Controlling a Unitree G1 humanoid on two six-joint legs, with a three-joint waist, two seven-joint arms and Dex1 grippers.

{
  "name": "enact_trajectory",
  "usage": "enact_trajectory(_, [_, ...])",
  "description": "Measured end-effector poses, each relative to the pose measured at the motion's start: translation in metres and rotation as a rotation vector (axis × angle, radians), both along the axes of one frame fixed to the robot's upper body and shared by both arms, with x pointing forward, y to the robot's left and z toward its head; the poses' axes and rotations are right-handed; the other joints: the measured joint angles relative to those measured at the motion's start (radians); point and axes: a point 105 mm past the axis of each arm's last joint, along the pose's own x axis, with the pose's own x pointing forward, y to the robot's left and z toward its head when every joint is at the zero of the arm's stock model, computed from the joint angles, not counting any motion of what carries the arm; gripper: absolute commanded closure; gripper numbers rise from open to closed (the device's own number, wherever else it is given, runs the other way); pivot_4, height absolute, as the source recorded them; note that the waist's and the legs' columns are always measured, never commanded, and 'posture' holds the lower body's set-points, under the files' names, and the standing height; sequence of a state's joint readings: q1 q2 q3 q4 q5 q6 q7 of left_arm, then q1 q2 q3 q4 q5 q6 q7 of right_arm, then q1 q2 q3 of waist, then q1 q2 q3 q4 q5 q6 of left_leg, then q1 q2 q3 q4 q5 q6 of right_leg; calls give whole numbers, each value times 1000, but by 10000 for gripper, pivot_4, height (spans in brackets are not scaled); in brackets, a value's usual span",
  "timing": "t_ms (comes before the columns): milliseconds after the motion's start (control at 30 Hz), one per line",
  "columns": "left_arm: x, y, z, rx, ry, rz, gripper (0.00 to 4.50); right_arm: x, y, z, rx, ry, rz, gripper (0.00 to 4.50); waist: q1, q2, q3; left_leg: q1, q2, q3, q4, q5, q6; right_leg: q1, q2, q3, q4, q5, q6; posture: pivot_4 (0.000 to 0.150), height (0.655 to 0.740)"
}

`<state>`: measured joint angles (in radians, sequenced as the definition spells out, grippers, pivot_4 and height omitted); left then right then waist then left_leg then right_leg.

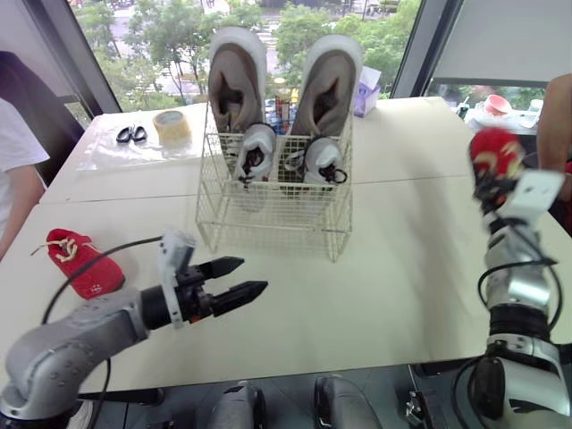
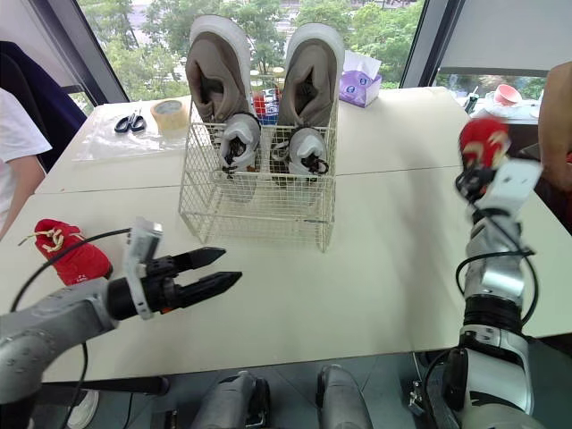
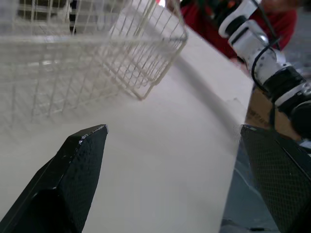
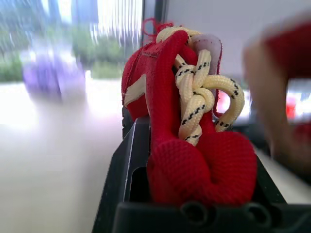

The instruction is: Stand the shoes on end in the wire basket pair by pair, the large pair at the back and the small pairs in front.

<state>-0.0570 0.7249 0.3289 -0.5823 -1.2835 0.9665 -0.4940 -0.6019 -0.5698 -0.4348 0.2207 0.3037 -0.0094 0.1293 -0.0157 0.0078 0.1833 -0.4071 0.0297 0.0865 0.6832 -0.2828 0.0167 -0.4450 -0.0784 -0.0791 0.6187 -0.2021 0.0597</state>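
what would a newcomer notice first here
The wire basket mid-table, with two large brown shoes upright at its back and two small white shoes before them. A red shoe is held high in the right fingers; a second red shoe lies on the table at the robot's left.

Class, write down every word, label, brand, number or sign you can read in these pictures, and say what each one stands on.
No text here can be read.
Purple box: it has a printed pattern, too blurred to read.
Tape roll: no marking can be made out.
Large shoes in the basket: no legible brand.
Raised red shoe: laces show, no label.
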Motion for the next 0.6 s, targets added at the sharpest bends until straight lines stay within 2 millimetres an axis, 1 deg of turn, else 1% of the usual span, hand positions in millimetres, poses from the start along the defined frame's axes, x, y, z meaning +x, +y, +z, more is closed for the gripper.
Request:
enact_trajectory(33, [4, 6, 8, -25, -3, 12, 0, -12, 15, 39, -47, -96, 71, 32983, 2, 0, 0, 0, 1, -1, 0, 0, 0, 0, 1, -1, 1, 0, 0, 1500, 7400])
enact_trajectory(67, [7, 11, 15, -47, -11, 26, 0, -23, 31, 68, -98, -170, 139, 32983, 2, -1, 0, 1, 1, -1, 0, 0, 0, 1, 1, -1, 0, 0, 0, 1500, 7400])
enact_trajectory(100, [10, 14, 21, -73, -12, 25, 0, -32, 43, 85, -135, -206, 214, 32983, 3, -1, 0, 1, 1, -2, 0, 0, 0, 1, 1, -2, 1, 0, -1, 1500, 7400])
enact_trajectory(133, [14, 18, 29, -109, -19, 28, 0, -42, 63, 103, -184, -218, 353, 32983, 5, -1, 0, 1, 1, -2, 0, 0, 0, 1, 1, -2, 0, 0, -1, 1500, 7400])
enact_trajectory(167, [18, 23, 38, -133, -35, 35, 0, -50, 82, 114, -237, -209, 475, 32983, 6, -3, 0, 1, 1, -2, 0, 0, 0, 2, 1, -3, 0, 0, -2, 1500, 7400])
enact_trajectory(200, [20, 26, 46, -148, -54, 42, 0, -57, 100, 119, -287, -203, 570, 32983, 5, -5, -1, 1, 1, -2, 0, 0, 0, 2, 1, -3, -1, 0, -2, 1500, 7400])
enact_trajectory(233, [23, 28, 53, -170, -70, 48, 0, -66, 118, 121, -315, -179, 703, 32983, 6, -6, -1, 1, 1, -2, 0, 0, 0, 3, 1, -3, -2, 0, -3, 1500, 7400])
enact_trajectory(267, [26, 30, 59, -186, -81, 51, 0, -72, 130, 119, -338, -144, 793, 32983, 6, -6, -1, 0, 1, -2, 0, 0, 0, 3, 0, -3, -3, -1, -4, 1500, 7400])
enact_trajectory(333, [30, 37, 74, -226, -115, 69, 0, -81, 155, 108, -375, -46, 973, 32983, 6, -8, 0, -1, 0, -1, 0, 0, 0, 3, -1, -3, -4, -1, -5, 1500, 7400])
enact_trajectory(400, [32, 45, 88, -262, -149, 88, 0, -89, 175, 95, -418, 53, 1115, 32983, 6, -9, 1, -1, -1, -1, 0, 0, 1, 2, -2, -3, -5, -1, -5, 1500, 7400])
enact_trajectory(500, [32, 57, 105, -302, -184, 107, 0, -95, 203, 67, -592, 208, 1229, 32983, 5, -9, 1, -1, 0, -1, 0, -1, 1, 2, -2, -3, -5, -1, -5, 1500, 7400])
enact_trajectory(567, [30, 58, 108, -308, -190, 95, 0, -91, 213, 51, -684, 256, 1241, 32983, 5, -10, 1, -1, -1, -1, 0, -1, 1, 2, -2, -3, -5, -1, -5, 1500, 7400])
enact_trajectory(600, [29, 57, 107, -310, -189, 86, 0, -88, 214, 47, -714, 268, 1228, 32983, 5, -10, 1, -1, -1, 0, 0, -1, 1, 2, -2, -3, -5, -1, -5, 1500, 7400])
